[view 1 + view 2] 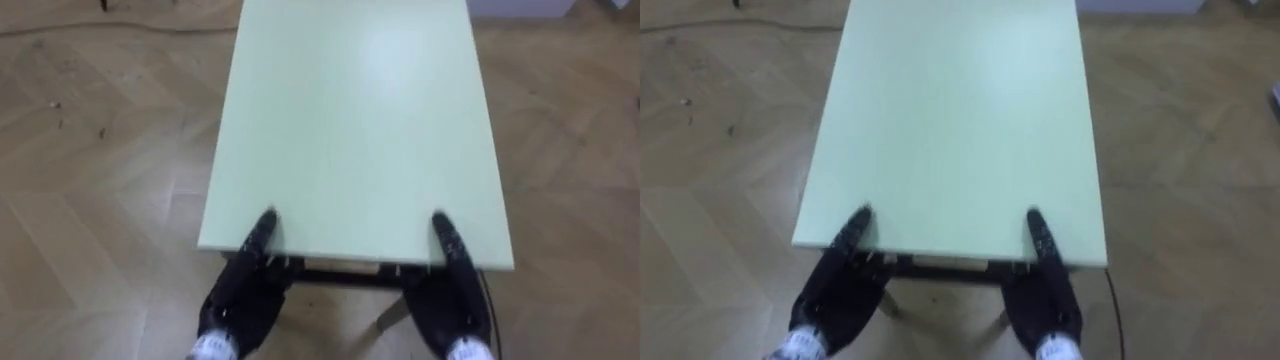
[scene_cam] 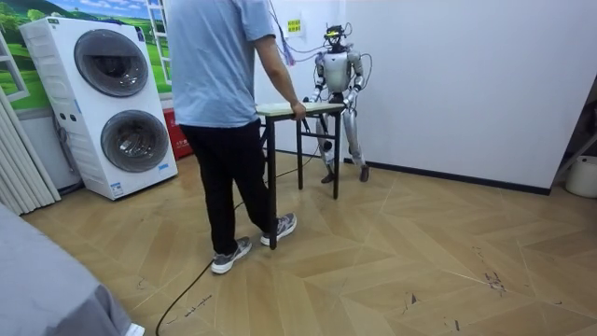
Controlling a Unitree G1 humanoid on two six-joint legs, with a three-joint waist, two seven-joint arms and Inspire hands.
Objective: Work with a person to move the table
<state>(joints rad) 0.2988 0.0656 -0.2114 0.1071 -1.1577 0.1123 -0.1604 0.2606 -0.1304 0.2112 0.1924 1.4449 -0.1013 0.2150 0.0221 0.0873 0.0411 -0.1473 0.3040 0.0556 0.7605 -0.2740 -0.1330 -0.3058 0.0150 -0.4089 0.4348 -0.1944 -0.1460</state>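
A pale green table (image 1: 355,120) stretches away from me over the wooden floor. My left hand (image 1: 240,290) grips its near edge at the left corner, thumb on top and fingers under the top. My right hand (image 1: 450,290) holds the near edge at the right corner in the same way. In the room view a person (image 2: 219,93) in a light blue shirt stands at the table's (image 2: 312,109) other end. The person's hand (image 2: 298,110) is on that edge. I stand at the far end, close to the white wall.
Two stacked washing machines (image 2: 121,103) stand at the room view's left. The white wall (image 2: 466,84) runs behind me. A dark cable (image 2: 201,280) trails over the parquet near the person's feet. Open floor lies at the room view's right.
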